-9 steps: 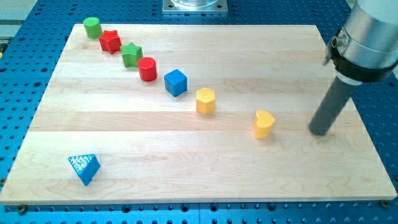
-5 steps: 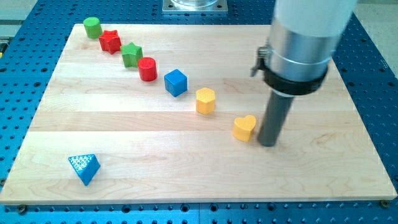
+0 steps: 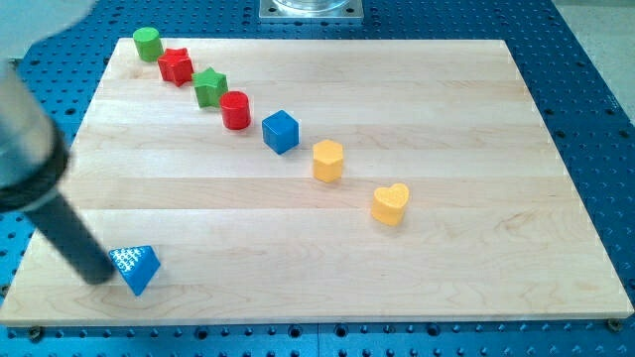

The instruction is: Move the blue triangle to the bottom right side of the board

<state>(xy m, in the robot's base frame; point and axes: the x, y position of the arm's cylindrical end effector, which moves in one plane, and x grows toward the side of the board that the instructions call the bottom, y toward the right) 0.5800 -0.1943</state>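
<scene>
The blue triangle (image 3: 135, 268) lies on the wooden board (image 3: 476, 268) near the view's bottom left corner. My rod comes in from the view's left, and my tip (image 3: 98, 275) sits right against the triangle's left side, touching it or nearly so.
A diagonal row of blocks runs from the view's top left toward the middle: green cylinder (image 3: 148, 43), red star-like block (image 3: 177, 66), green star (image 3: 209, 86), red cylinder (image 3: 235, 109), blue cube (image 3: 281, 131), yellow hexagon (image 3: 328, 160), yellow heart (image 3: 391, 203).
My tip has swept from the view's right across the board to the blue triangle's left side. On the way it pushed the yellow heart slightly left.
</scene>
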